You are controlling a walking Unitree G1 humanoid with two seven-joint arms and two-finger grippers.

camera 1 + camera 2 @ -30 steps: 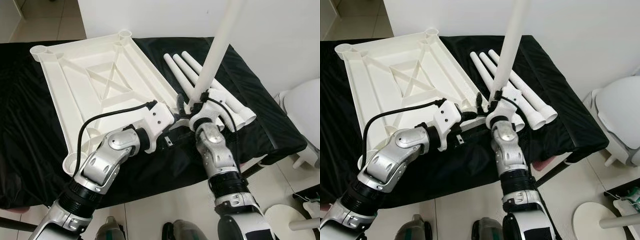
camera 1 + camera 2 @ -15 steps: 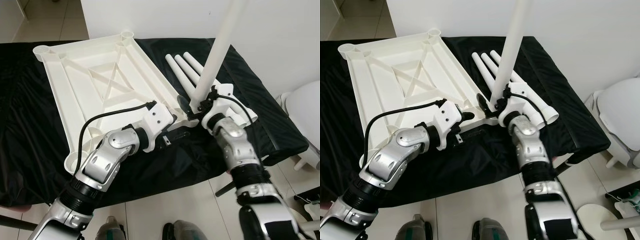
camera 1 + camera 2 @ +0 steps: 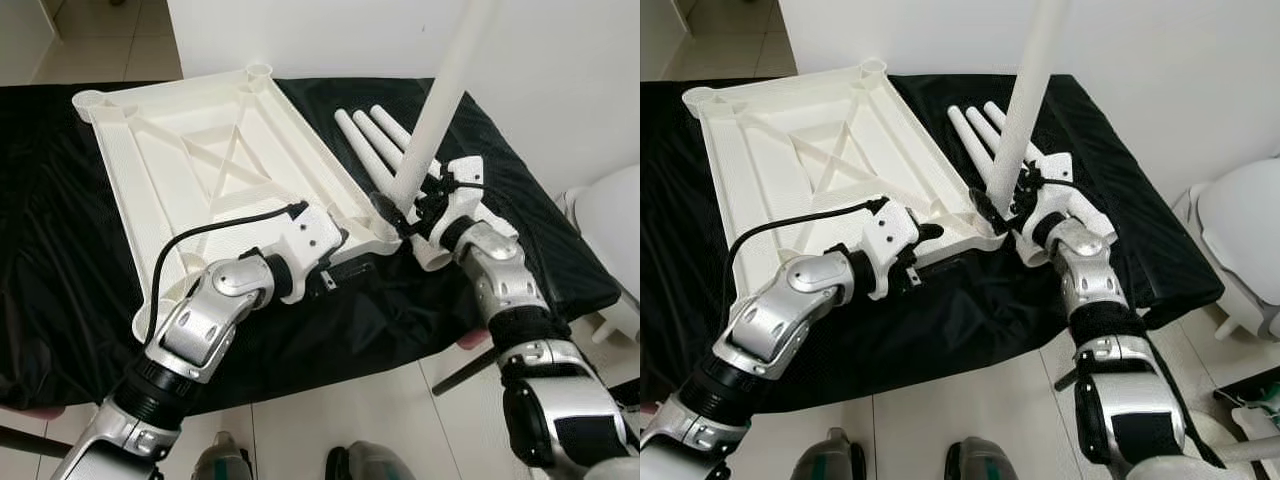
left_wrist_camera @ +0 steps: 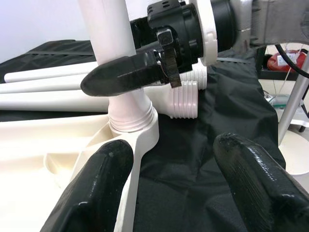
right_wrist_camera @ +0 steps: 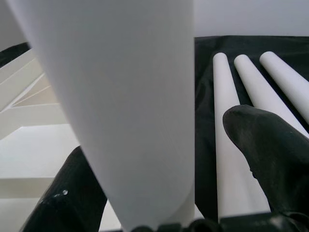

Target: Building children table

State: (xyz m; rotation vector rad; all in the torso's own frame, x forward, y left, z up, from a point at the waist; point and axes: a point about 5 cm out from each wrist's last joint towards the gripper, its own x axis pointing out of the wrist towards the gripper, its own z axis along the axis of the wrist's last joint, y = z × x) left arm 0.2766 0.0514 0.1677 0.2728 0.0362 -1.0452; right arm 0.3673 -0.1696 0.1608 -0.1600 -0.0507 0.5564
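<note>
1. Black cloth (image 3: 60, 250) covers our bench; the upturned white tabletop (image 3: 190, 170) lies on it.
2. Our left gripper (image 4: 171, 181) waits with jaws apart just before the corner socket (image 4: 133, 128).
3. Our right gripper (image 3: 1012, 205) stands open around the upright leg (image 3: 1035, 80) seated there; next we twist it tight.
4. Beyond lie three spare legs (image 3: 375, 135), not obstructing.

A room in a home, to judge by the pale tiled floor (image 3: 300, 420) and plain white wall (image 3: 1160, 70). Flat-pack furniture parts laid out on a low surface draped in black cloth (image 3: 60, 260): a white plastic tabletop (image 3: 200, 160) turned underside up, loose white legs (image 3: 385, 140) beside it. At the right edge, a rounded white household item (image 3: 1240, 230) standing on the floor.
</note>
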